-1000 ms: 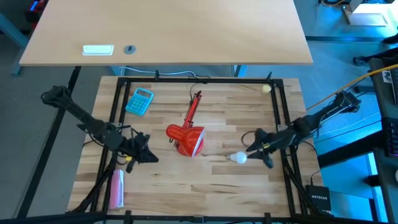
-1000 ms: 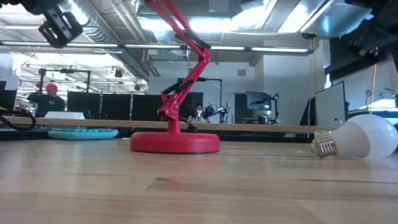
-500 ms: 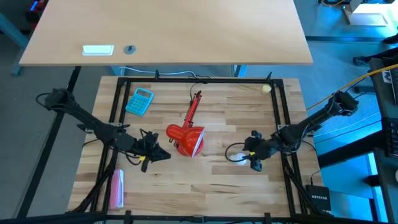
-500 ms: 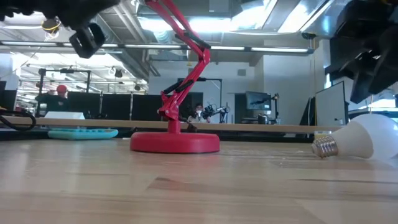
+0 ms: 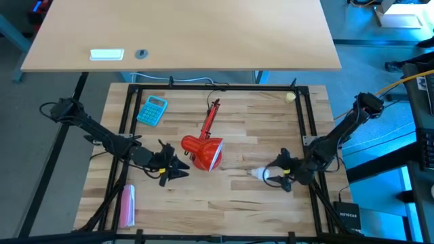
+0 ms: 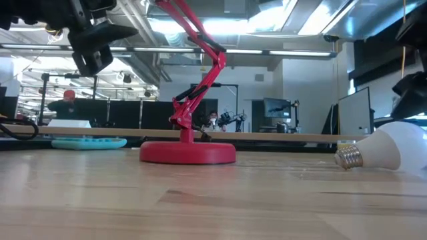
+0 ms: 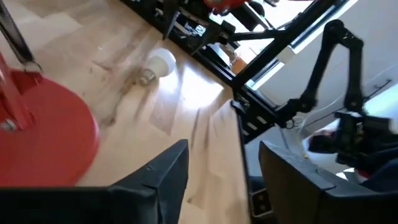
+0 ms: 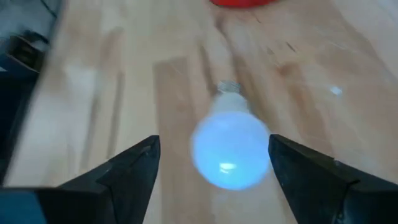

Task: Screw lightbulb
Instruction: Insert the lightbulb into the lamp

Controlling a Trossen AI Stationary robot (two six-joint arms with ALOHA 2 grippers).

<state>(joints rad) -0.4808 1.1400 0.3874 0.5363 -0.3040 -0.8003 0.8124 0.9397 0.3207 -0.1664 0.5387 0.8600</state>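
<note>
The white lightbulb (image 5: 260, 174) lies on its side on the wooden table, right of the red lamp (image 5: 202, 152). Its metal screw base (image 8: 228, 88) points toward the lamp. My right gripper (image 5: 278, 177) is open, low at the bulb's globe end. In the right wrist view its fingers stand on either side of the globe (image 8: 231, 149), and I see no touch. My left gripper (image 5: 179, 169) hangs open just left of the lamp, above the table, with nothing between its fingers (image 7: 168, 174).
The lamp's flat round base (image 6: 188, 152) rests on the table and its jointed arm rises above it. A teal calculator (image 5: 152, 110) lies far left, a yellowish ball (image 5: 290, 97) far right, a pink object (image 5: 127, 205) near left. A black frame (image 5: 217, 88) rims the table.
My left gripper has moved right toward the lamp and has opened. My right gripper has swung toward the near edge and come down behind the bulb's globe, its fingers now on either side of it. The bulb and the lamp have stayed where they were.
</note>
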